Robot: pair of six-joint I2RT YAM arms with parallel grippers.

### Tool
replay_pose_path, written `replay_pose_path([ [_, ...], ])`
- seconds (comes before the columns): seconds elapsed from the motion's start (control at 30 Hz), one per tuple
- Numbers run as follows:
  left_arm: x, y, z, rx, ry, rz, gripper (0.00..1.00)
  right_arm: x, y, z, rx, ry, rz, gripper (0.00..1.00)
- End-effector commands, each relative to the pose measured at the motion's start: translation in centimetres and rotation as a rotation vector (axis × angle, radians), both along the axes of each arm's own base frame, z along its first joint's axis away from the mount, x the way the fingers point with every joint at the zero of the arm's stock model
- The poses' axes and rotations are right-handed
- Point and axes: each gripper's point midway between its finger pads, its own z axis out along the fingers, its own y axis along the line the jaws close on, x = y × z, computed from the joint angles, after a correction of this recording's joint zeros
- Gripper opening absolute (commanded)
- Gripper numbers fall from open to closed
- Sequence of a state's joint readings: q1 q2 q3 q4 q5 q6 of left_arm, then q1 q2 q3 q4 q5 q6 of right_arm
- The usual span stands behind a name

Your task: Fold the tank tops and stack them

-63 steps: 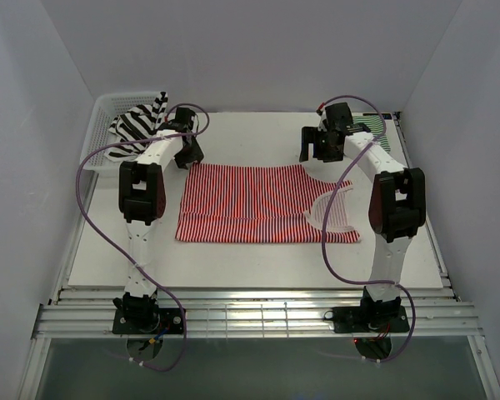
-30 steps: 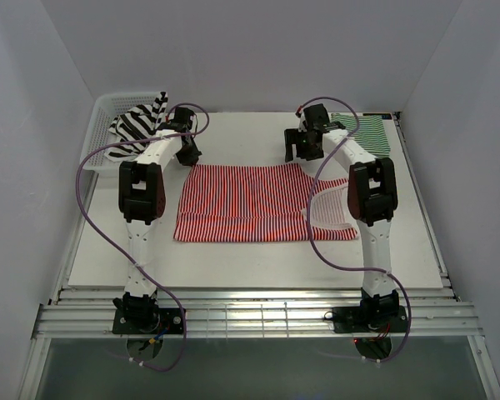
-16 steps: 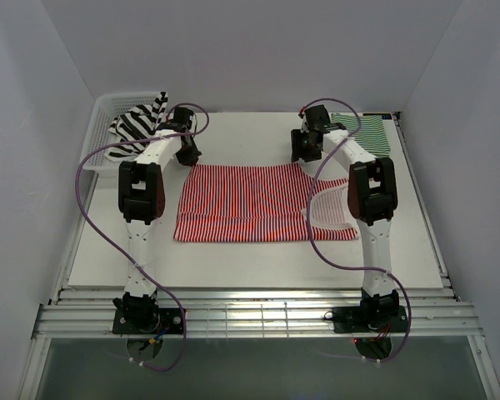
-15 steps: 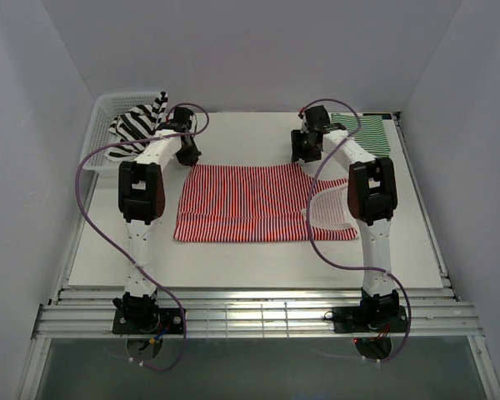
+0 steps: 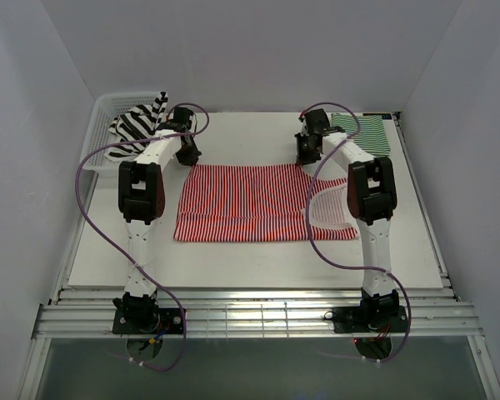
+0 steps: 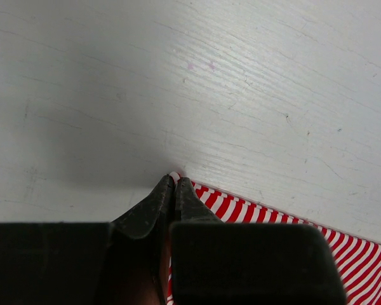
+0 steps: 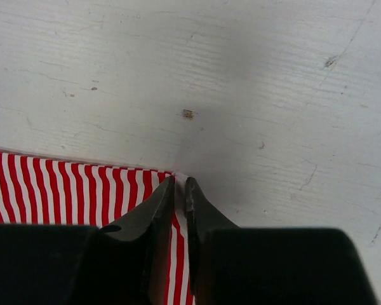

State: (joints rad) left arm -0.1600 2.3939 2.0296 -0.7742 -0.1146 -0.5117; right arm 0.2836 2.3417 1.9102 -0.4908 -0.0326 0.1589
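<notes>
A red-and-white striped tank top (image 5: 250,202) lies flat in the middle of the table. My left gripper (image 5: 188,157) is shut on its far left corner (image 6: 175,177). My right gripper (image 5: 304,157) pinches the far right corner (image 7: 180,179), its jaws closed on the cloth edge. A black-and-white striped tank top (image 5: 138,123) is bunched in the white basket (image 5: 108,105) at the back left. A green-and-white striped tank top (image 5: 365,129) lies folded at the back right corner.
Grey walls enclose the white table (image 5: 258,246) on three sides. Purple cables (image 5: 92,217) loop beside both arms. A metal rail (image 5: 258,312) runs along the near edge by the arm bases.
The right gripper has come down onto the red top's far right corner and closed on it. The left arm has stayed still, holding its corner.
</notes>
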Motion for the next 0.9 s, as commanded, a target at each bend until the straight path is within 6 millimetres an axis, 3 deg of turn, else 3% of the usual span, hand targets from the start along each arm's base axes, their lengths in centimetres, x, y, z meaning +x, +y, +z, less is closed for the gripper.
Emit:
replay_pose_path([
  [0.0, -0.1, -0.4, 0.9, -0.019, -0.013, -0.021, 0.00, 0.1, -0.1, 1.1, -0.006, -0.021, 0.011, 0.15],
  [0.1, -0.1, -0.4, 1.9, -0.021, -0.030, -0.023, 0.00, 0.7, 0.1, 2.7, 0.000, -0.072, 0.041, 0.08],
  [0.27, -0.4, -0.2, 3.3, -0.017, -0.064, -0.023, 0.00, 0.7, 1.1, 6.2, 0.051, -0.192, 0.111, 0.08],
  [0.3, -0.4, -0.3, 4.3, -0.023, -0.085, -0.025, 0.00, -0.1, 1.0, 5.5, 0.048, -0.181, 0.126, 0.08],
  [0.37, -0.9, -0.3, 4.4, -0.025, -0.092, -0.035, 0.00, -0.3, 1.0, 6.8, 0.057, -0.222, 0.136, 0.08],
  [0.4, -1.1, -0.4, 4.6, -0.030, -0.097, -0.038, 0.00, -0.9, 0.8, 6.3, 0.050, -0.212, 0.145, 0.08],
  [0.43, -1.0, -0.5, 5.8, -0.037, -0.130, -0.044, 0.00, -1.1, 0.7, 6.8, 0.054, -0.226, 0.149, 0.08],
  [0.47, -1.8, -0.4, 5.2, -0.038, -0.113, -0.044, 0.00, -1.3, 0.7, 6.9, 0.057, -0.229, 0.153, 0.08],
  [0.53, -1.9, -0.7, 6.4, -0.056, -0.155, -0.053, 0.00, -2.0, 0.8, 7.1, 0.067, -0.237, 0.170, 0.08],
  [0.57, -2.7, -0.7, 5.6, -0.062, -0.134, -0.060, 0.00, -2.2, 1.0, 7.3, 0.076, -0.243, 0.177, 0.08],
  [0.67, -3.4, -0.9, 6.0, -0.067, -0.153, -0.074, 0.00, -3.2, 1.0, 7.5, 0.090, -0.251, 0.194, 0.08],
  [0.7, -3.6, -1.0, 6.2, -0.068, -0.158, -0.081, 0.00, -3.2, 1.0, 8.5, 0.095, -0.280, 0.195, 0.08],
  [0.87, -2.9, -0.4, 7.8, -0.035, -0.224, -0.088, 0.00, -4.3, 0.5, 8.9, 0.088, -0.296, 0.199, 0.08],
])
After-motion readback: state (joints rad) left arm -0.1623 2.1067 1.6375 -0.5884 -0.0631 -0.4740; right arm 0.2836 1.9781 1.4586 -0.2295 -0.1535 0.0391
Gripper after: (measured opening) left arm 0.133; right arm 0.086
